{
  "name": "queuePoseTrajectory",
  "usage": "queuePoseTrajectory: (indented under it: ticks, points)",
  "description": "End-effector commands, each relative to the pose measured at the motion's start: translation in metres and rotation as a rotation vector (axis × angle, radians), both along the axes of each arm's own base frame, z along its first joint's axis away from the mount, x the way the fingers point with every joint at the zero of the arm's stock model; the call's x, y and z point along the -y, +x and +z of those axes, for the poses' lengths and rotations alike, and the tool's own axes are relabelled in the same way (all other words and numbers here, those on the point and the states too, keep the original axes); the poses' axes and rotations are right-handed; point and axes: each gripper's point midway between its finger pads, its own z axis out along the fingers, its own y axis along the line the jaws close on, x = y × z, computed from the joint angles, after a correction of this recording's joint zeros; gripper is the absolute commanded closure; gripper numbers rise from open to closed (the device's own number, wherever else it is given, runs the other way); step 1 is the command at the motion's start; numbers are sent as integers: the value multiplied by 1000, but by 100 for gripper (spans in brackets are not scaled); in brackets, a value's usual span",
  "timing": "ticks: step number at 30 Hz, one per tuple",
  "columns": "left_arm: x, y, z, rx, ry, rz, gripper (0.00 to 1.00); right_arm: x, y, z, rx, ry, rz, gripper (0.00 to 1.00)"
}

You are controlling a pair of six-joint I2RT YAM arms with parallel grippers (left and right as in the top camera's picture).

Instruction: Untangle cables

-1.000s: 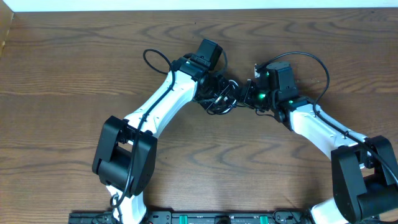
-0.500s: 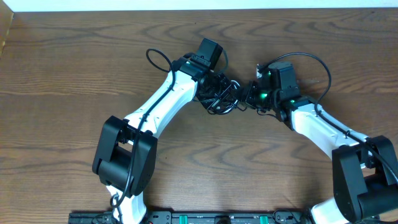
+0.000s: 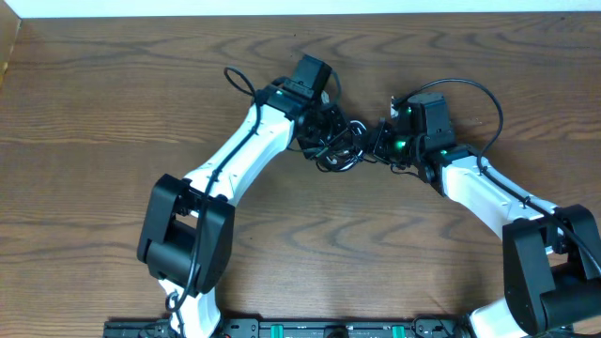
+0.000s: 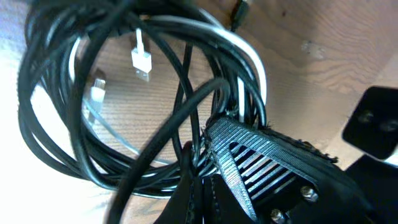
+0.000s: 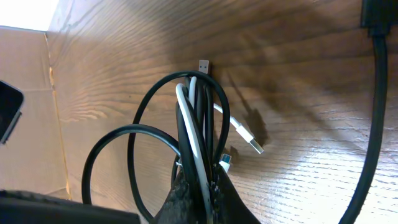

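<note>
With the tangled black and white cables (image 3: 340, 147) bunched between the arms over the middle of the tabletop (image 3: 113, 113), the left gripper (image 4: 208, 146) pinches black strands and the right gripper (image 5: 198, 180) pinches a black-and-white bunch, so the next move probably calls for pulling gently apart.

Overhead: fixed high, straight down on the desk (image 3: 94, 103), whole workspace, far. Left wrist: very close, angled down onto the cables (image 4: 245, 99). Right wrist: close, low, looking along desk. All three share the cables.
</note>
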Motion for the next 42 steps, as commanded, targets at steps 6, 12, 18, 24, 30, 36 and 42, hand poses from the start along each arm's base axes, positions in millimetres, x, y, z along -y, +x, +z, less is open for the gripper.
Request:
queuePoseTrajectory:
  ticks: [6,12,18,24,30,36,42]
  points:
    - [-5,0,-9,13,16,-32,73,2,4,5,24,-9,-4,99]
    - [6,-9,-12,19,39,-59,70,2,4,5,24,-9,-4,99]
    - [12,-15,-22,8,65,-74,70,1,4,5,23,-5,1,99]
    - [9,-22,-40,-59,96,-66,70,1,4,5,24,-4,1,99]
    - [5,-22,-45,-68,120,-59,66,1,4,5,21,-3,-1,99]
    - [6,-23,-46,-64,127,-60,61,1,4,5,16,1,-6,99]
    - [9,-20,-45,-102,114,18,60,0,3,6,10,10,-4,99]
